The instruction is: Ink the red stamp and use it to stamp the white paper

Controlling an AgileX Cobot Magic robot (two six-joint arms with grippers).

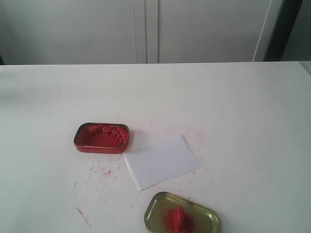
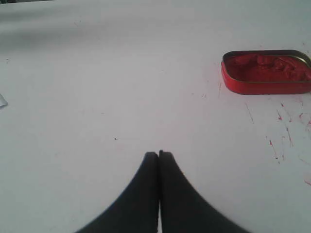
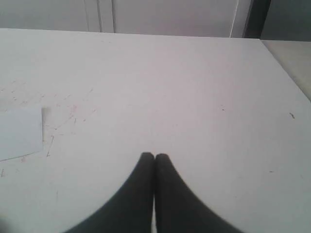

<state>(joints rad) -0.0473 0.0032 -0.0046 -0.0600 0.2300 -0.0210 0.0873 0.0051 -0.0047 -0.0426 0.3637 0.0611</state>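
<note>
Exterior view: the stamp (image 1: 180,217) seems to lie on its side in the gold lid (image 1: 156,206) at the bottom edge, right of centre. Its long axis runs roughly up and down the frame, though it blends with the red smear there. The paper (image 1: 161,162) lies blank at centre, between the lid and the tin (image 1: 101,146), with a corner just beside each. No arm shows here.

Left wrist view: the left pincer (image 2: 159,154) hangs over bare table, jaws pressed together and holding nothing. The tin (image 2: 265,87) sits at the upper right of the frame, well apart. Stamp and lid are out of sight.

Right wrist view: the right pincer (image 3: 154,156) is likewise closed and empty. Only a strip of paper (image 3: 19,133) shows at the left edge — the stamp lies somewhere beyond that side, unseen.

We judge the right arm the nearer one, since the lid sits on its half — it must open and swing toward the paper's side.
</note>
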